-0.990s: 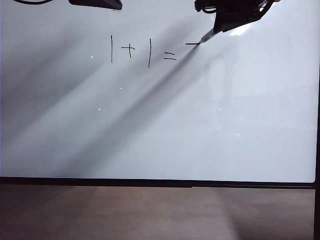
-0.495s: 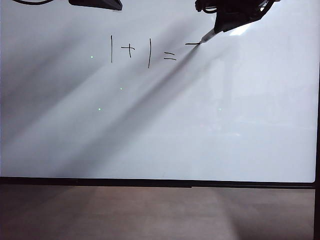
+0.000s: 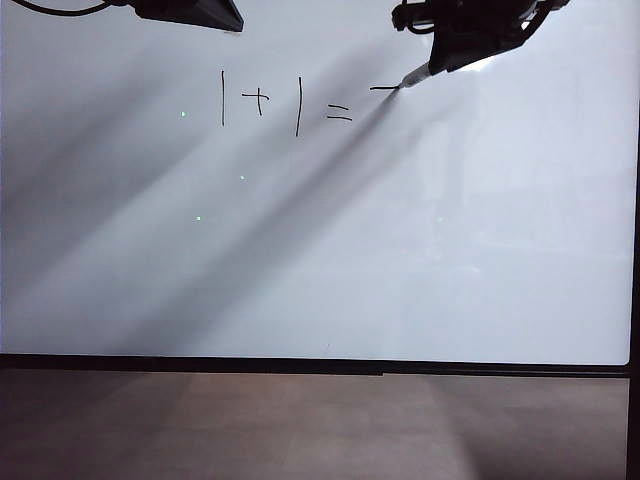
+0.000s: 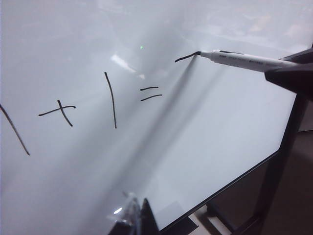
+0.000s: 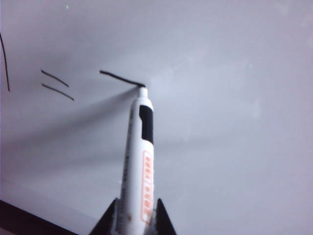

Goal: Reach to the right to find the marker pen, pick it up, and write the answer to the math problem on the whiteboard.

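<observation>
The right gripper [image 5: 132, 218] is clenched on the marker pen [image 5: 138, 161], at the top right of the exterior view, approx. just right of the math problem [image 3: 285, 104]. The pen tip touches the whiteboard [image 3: 320, 280] at the right end of a short horizontal stroke [image 3: 383, 88]. This stroke stands right after the equals sign, level with the tops of the ones. It looks like the top bar of the answer, so the writing step is in hand and only the first line is done.

The next move probably calls for pulling the tip downward from this corner while keeping it pressed on the board, then a turn to the left, etc., to build the figure two. The pen leans low to the board, so the pressure needs to stay even or the line can break.

The left gripper [image 4: 133, 218] hangs at the top left of the exterior view, well apart from the writing. Only its dark tips show at the edge of the left wrist view, but its jaws are shut, with nothing between them.

Below the board lies a brown wooden surface [image 3: 300, 430]. Nothing stands in the way of the pen; the board under the stroke is bare, with only long shadows across it.
</observation>
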`<state>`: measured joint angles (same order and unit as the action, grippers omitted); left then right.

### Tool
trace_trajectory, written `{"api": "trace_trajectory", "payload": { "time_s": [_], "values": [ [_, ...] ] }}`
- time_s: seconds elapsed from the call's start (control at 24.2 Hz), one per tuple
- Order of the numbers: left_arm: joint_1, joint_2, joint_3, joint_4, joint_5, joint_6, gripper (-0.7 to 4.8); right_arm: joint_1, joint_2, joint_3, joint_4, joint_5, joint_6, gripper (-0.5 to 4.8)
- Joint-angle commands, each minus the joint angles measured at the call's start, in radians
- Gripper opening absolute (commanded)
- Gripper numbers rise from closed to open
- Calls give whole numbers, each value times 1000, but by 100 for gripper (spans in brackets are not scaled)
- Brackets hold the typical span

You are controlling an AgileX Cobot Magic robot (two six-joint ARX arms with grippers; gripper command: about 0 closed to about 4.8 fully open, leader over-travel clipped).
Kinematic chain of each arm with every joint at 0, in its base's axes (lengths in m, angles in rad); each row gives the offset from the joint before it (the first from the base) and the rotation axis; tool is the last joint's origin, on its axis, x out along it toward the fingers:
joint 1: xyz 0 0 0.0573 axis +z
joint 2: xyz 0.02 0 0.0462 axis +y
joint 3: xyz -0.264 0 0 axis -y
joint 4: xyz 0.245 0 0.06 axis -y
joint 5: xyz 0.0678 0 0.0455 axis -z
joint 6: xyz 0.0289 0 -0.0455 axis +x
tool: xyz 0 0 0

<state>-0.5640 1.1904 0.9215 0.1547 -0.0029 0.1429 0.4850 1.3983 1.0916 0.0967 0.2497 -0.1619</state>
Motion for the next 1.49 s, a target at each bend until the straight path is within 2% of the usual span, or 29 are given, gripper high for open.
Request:
{"api": "trace_trajectory", "payload": {
  "time_s": [0.04, 1.49],
  "values": [
    [-1, -3, 1, 2, 3, 3, -5, -5, 12, 6, 5, 5, 6, -6],
    [-1, -3, 1, -21, 3, 3, -5, -5, 55, 4, -33, -30, 31, -6]
  ]
}}
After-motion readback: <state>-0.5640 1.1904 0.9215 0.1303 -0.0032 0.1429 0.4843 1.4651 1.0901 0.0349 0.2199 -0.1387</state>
